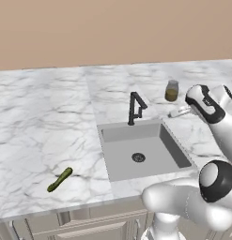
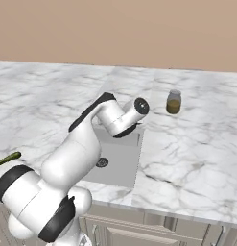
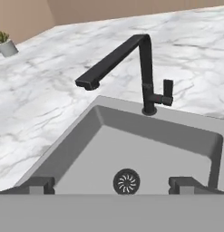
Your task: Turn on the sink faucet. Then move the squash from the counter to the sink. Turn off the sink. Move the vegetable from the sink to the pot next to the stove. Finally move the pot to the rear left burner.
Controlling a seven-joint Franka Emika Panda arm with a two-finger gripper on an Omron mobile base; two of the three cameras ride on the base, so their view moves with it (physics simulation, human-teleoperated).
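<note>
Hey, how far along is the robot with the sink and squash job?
Nothing looks done yet: no water runs from the sink faucet, and the squash still lies on the counter. In hand: the open hand faces the faucet over the sink. Everything else remains.

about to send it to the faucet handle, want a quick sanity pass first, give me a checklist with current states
1. Gripper open with nothing between the fingers: ok.
2. Sink faucet ahead of the hand, small side handle in sight: ok.
3. No water running from the spout: ok, still off.
4. Squash lying on the counter left of the sink: ok.
5. Glass jar standing apart from the faucet: ok.
</note>
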